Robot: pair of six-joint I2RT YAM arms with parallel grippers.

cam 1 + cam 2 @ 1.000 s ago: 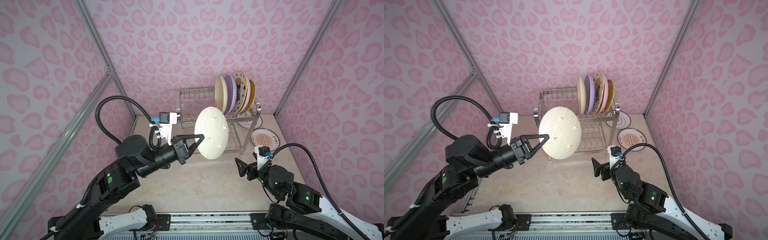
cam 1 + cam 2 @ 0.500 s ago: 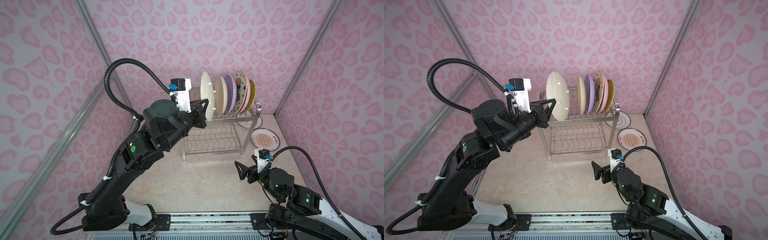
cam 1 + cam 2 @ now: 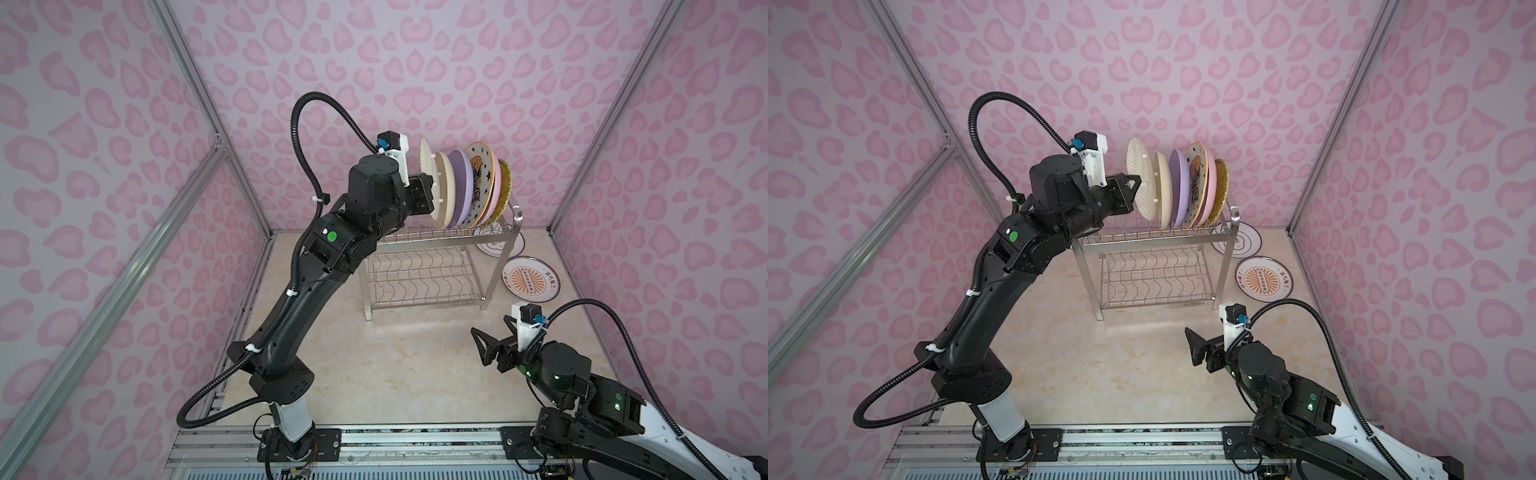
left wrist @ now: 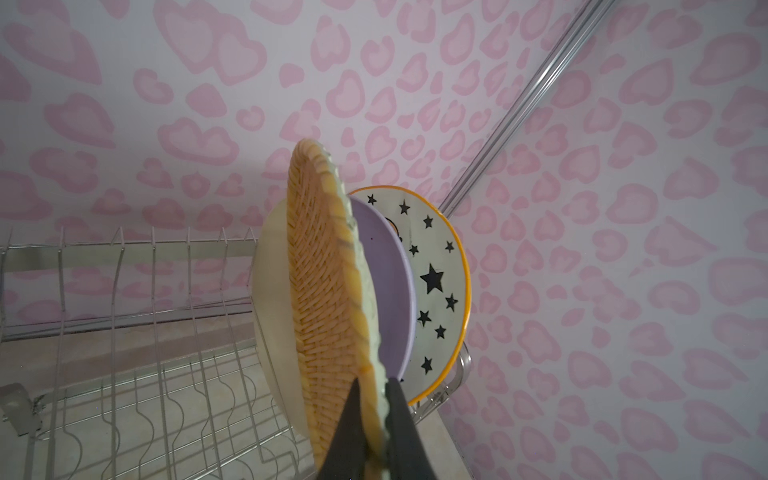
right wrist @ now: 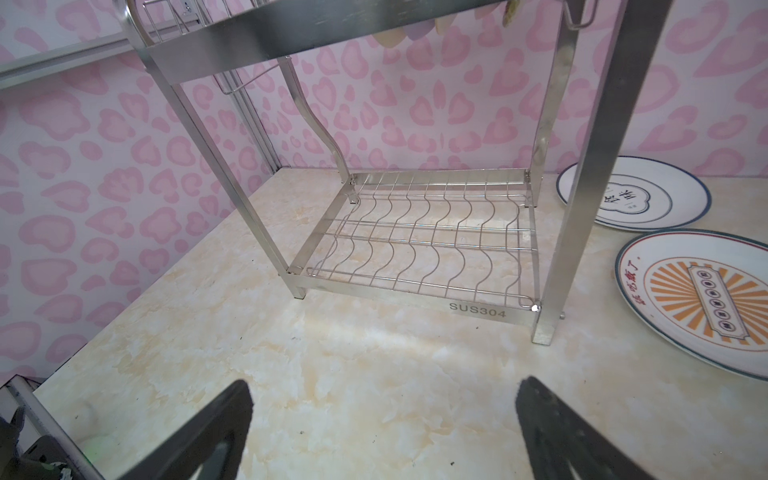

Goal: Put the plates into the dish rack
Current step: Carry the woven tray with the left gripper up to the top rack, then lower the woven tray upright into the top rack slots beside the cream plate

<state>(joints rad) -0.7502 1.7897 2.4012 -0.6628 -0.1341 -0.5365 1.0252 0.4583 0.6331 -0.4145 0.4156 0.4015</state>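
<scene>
Pinching a wicker plate (image 4: 324,291) at its rim with the left gripper (image 4: 372,399), with the two dark fingers (image 4: 349,432) pressed together on the woven edge. Holding this plate upright, on its edge, over the top tier of the dish rack (image 3: 1142,244), at the left end of the row of plates in both top views and just beside a cream plate (image 3: 1163,187); cannot tell whether resting between the prongs or only hanging above them. Further to the right in the same row, standing on edge in the top tier: a lilac plate (image 3: 1179,187), a star plate (image 3: 1196,174) with an orange rim, a pink plate (image 3: 1211,195) and a second wicker plate (image 3: 1223,187) at the right end. Lying flat on the table (image 3: 1100,353), to the right of the rack: a sunburst plate (image 3: 1264,278) with a dark rim nearer the front and a second printed plate (image 3: 1246,243) behind it, partly hidden by a rack leg. Hovering low over the table in front of the rack with the right gripper (image 5: 384,386), its fingers spread wide with only bare table between them, well apart from every plate.
</scene>
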